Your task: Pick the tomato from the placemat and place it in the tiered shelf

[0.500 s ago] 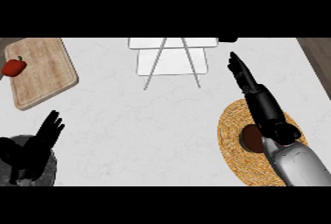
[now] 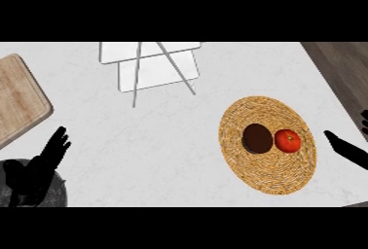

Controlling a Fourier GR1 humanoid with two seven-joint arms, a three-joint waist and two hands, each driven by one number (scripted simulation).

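The pale marble desk (image 2: 165, 146) fills the view. Far from both hands, at its far edge, stands the white tiered shelf (image 2: 155, 65) with thin metal legs. A wooden cutting board (image 2: 18, 97) lies at the left edge, beyond the left robot hand (image 2: 46, 163), which rests low on the left, fingers straight, relaxed and pointing away. Just left of the right robot hand (image 2: 348, 151) lies the round woven placemat (image 2: 267, 146). Only a black part of that hand shows at the right edge; whether its fingers are spread I cannot tell. The red tomato (image 2: 287, 140) sits on the placemat, nearly round, with no clear long axis, beside a dark round object (image 2: 256, 137).
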